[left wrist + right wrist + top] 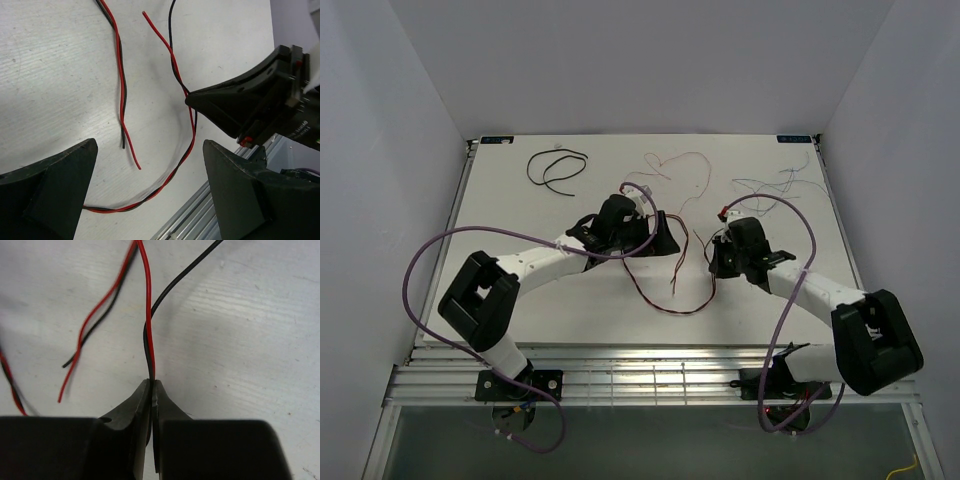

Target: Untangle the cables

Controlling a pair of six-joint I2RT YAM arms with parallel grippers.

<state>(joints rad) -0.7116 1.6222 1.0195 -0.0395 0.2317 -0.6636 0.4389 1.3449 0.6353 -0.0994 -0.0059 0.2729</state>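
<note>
A red cable (pixel 120 65) and a black cable (pixel 171 25) lie twisted together on the white table, looping near its front edge (pixel 670 308). My right gripper (pixel 151 384) is shut on this red and black pair, pinching both wires at its fingertips; it also shows in the top view (pixel 714 264) and in the left wrist view (pixel 192 100). My left gripper (pixel 150 192) (pixel 665 240) is open and empty, hovering over the twisted loop (pixel 150 197), left of the right gripper. A second black cable (pixel 555 170), a pale pink one (pixel 670 165) and a blue-grey one (pixel 780 185) lie at the back.
Loose red and black wire ends (pixel 131 150) lie between the two grippers. The table's front metal rail (pixel 195 210) runs along its front edge. Grey walls enclose the table on three sides.
</note>
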